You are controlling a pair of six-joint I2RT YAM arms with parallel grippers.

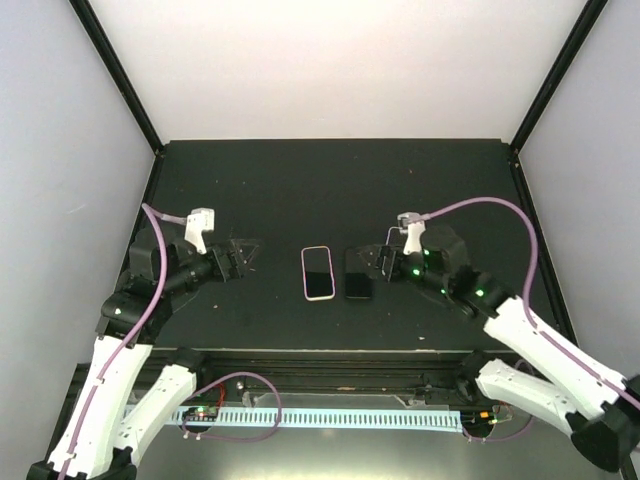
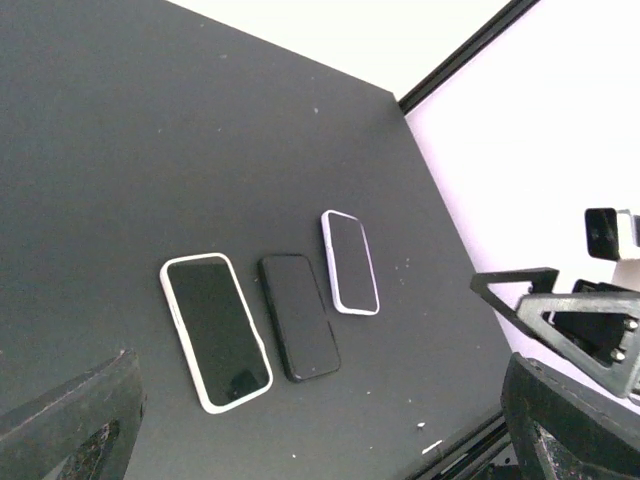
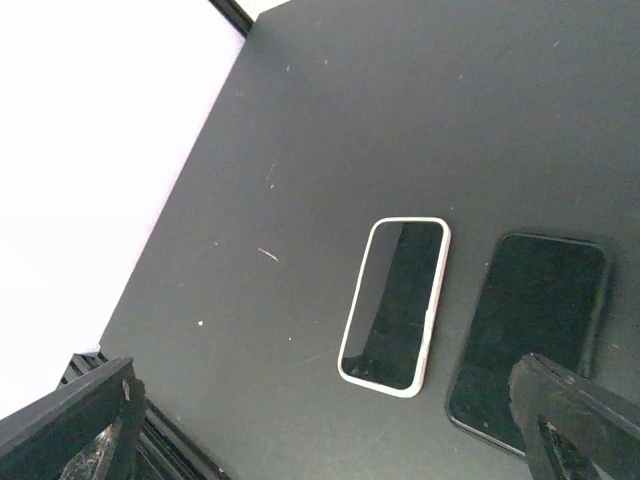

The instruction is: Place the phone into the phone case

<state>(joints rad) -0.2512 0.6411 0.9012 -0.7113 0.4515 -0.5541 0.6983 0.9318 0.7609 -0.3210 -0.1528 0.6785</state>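
A black phone [image 1: 358,275] lies flat at the table's middle; it also shows in the left wrist view [image 2: 298,316] and the right wrist view [image 3: 530,340]. A white-rimmed phone case [image 1: 318,272] lies just left of it, apart from it, and shows in both wrist views [image 2: 215,331] [image 3: 395,302]. My right gripper [image 1: 377,262] is open and empty, hovering at the phone's right edge. My left gripper [image 1: 240,258] is open and empty, well left of the case. Its fingers [image 2: 70,420] frame the view.
A second, smaller pale-rimmed case or cased phone [image 2: 350,262] lies right of the black phone; in the top view my right gripper hides it. The table [image 1: 330,190] is black, with white walls around it and a black rail along the near edge.
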